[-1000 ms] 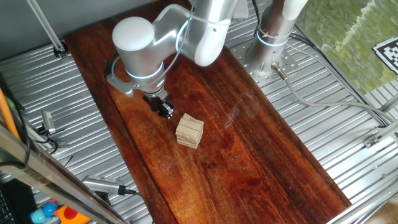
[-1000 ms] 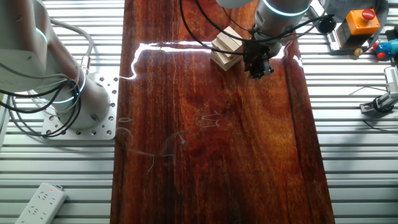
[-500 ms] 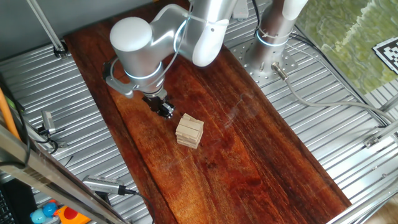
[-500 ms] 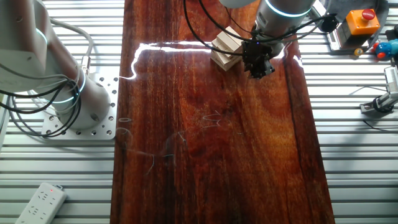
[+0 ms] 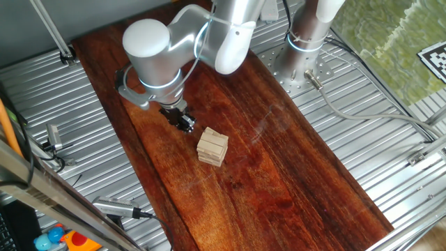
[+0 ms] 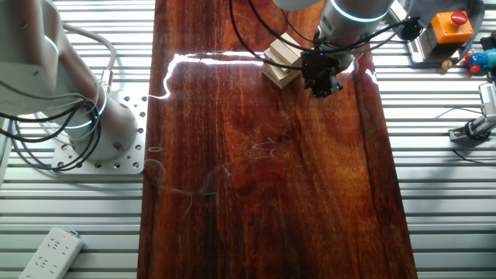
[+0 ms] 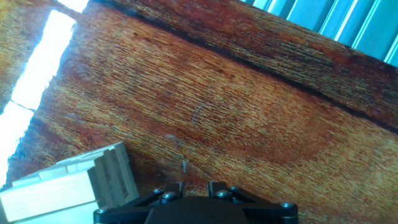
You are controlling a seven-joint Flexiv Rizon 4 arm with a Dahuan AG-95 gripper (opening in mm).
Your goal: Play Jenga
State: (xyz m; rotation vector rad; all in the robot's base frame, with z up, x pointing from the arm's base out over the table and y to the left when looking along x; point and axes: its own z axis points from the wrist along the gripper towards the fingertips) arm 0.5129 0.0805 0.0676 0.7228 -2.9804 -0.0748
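Jenga: a small stack of pale, light-tan wooden rectangular blocks [image 5: 212,147] laid in crossed layers, standing on the dark reddish wooden board [image 5: 279,174], toward the board's middle in one fixed view and near its far end in the other fixed view [image 6: 281,57].
Stack from the hand view: its corner [image 7: 68,186] fills the lower left, block ends showing on one face, with bare board beside it.
Gripper: the black two-finger gripper [image 5: 185,124] hangs low over the board just beside the stack and apart from it; in the other fixed view [image 6: 322,81] it sits to the stack's right.
Gripper state: the fingers are slightly parted; both show in the hand view [image 7: 193,208] with a narrow gap between them, and nothing is seen between the fingers.
Arm: silver-white jointed robot arm [image 5: 181,49] reaching down over the board.
Surroundings: ribbed metal table [image 5: 90,167]; white power strip [image 6: 50,252] at one corner; orange box with a red button [image 6: 451,27].
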